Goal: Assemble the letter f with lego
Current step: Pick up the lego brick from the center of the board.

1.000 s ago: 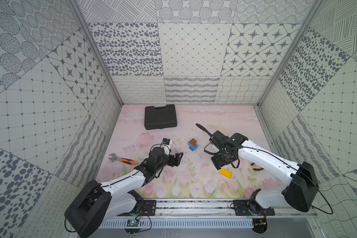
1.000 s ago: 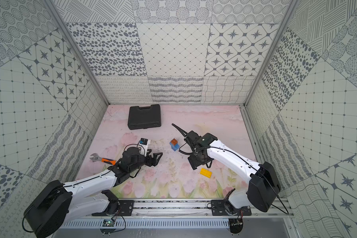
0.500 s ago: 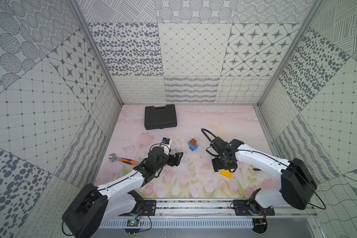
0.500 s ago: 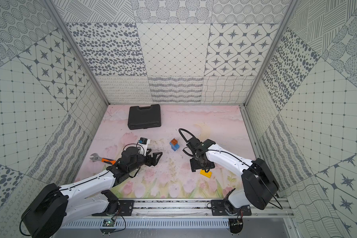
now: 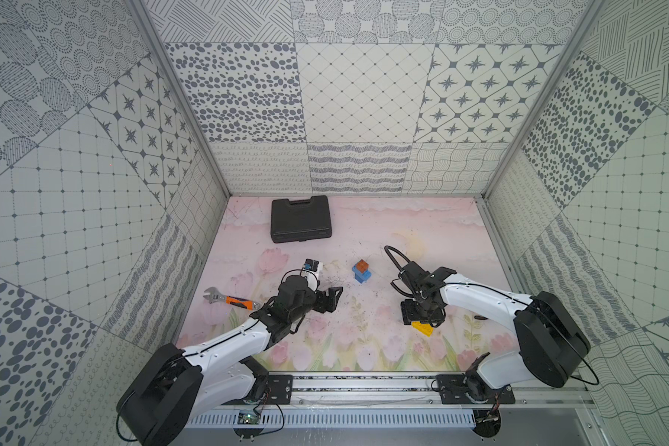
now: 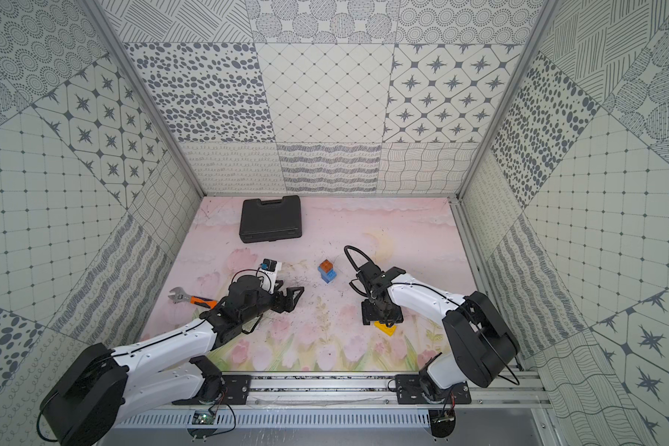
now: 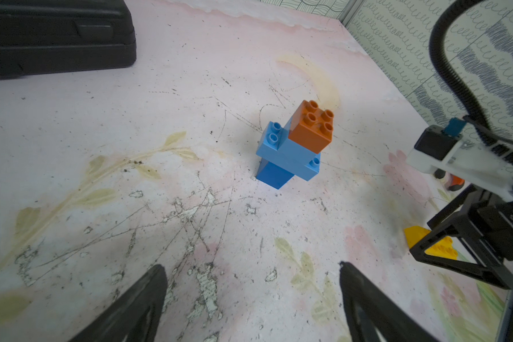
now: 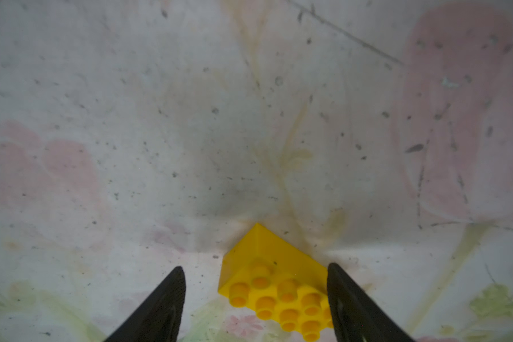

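Observation:
A small lego stack [image 5: 362, 271] [image 6: 327, 271] [image 7: 296, 145] stands mid-table: a darker blue brick below, a light blue one across it, a brown-orange block on top. A yellow brick [image 5: 422, 328] [image 6: 387, 329] [image 8: 276, 284] lies flat, studs up, nearer the front right. My right gripper [image 5: 421, 317] [image 6: 381, 316] [image 8: 254, 266] points down over it, open, its fingers either side of the brick with a gap on one side. My left gripper [image 5: 335, 299] [image 6: 296, 297] [image 7: 251, 265] hovers open and empty left of the stack, facing it.
A black case [image 5: 301, 224] [image 6: 270, 218] lies at the back left. An orange-handled wrench [image 5: 232, 300] [image 6: 190, 298] rests by the left wall, beside my left arm. Patterned walls enclose the mat on three sides, and a rail runs along the front.
My right gripper has come down and toward the front onto the yellow brick, and its jaws have narrowed around it. The left arm and the stack have stayed put.

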